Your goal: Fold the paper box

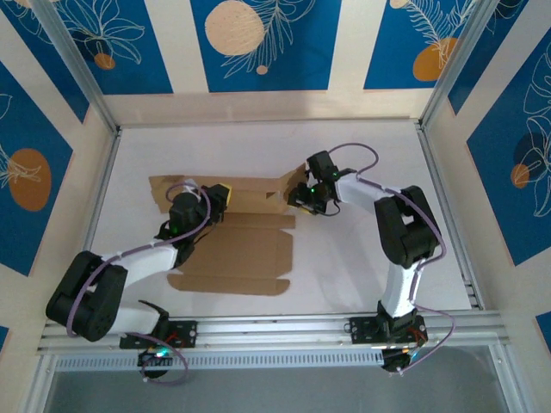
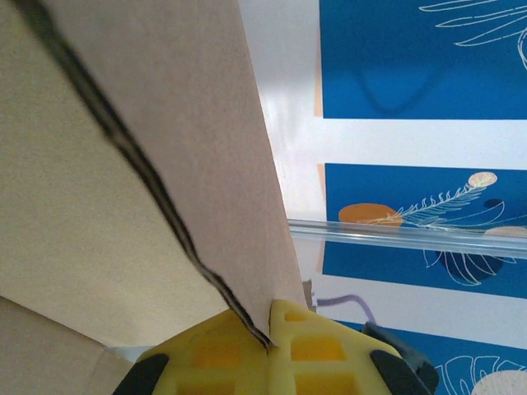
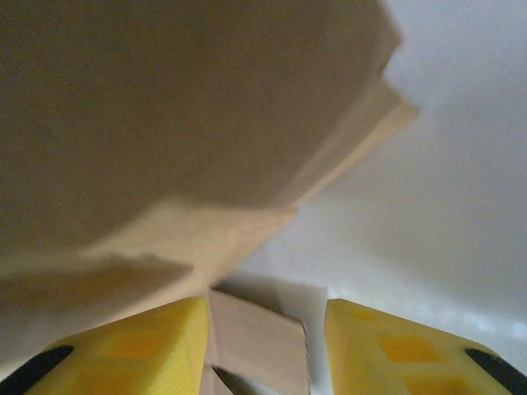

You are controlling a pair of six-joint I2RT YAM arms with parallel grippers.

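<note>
White table (image 1: 344, 275) beneath brown paper box (image 1: 237, 267)

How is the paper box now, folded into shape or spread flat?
Mostly spread: the paper box has its wide panels flat on the table; the long back panel in the left claw and the end flap by the right claw stand raised.

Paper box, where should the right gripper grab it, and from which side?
On the paper box, I'd grip the raised flap at its right end, coming from the right. It stands up off the table, so its thin edge fits between open jaws. The right gripper is open around a tab there.
</note>
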